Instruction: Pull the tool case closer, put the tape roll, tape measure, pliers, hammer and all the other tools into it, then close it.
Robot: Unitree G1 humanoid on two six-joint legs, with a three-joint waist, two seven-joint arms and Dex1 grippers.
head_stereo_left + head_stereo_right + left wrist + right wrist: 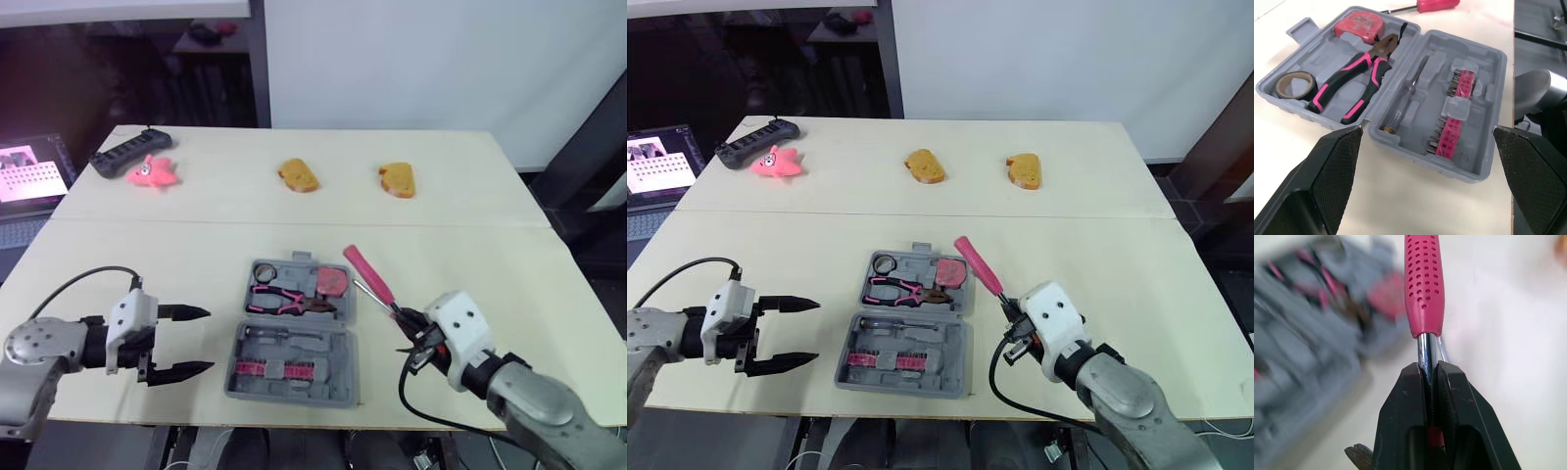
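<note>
Tape roll (265, 269), tape measure (332, 282), pliers (284, 299) in my tool case (338, 377); right jaws pinching hammer (367, 272), left jaws spread, case unclosed.

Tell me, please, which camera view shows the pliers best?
The left wrist view: the pliers lie close and whole in the open tool case, pink handles and dark head plain. Both eye views show them small, beside the tape measure. In the right wrist view they are blurred.
</note>
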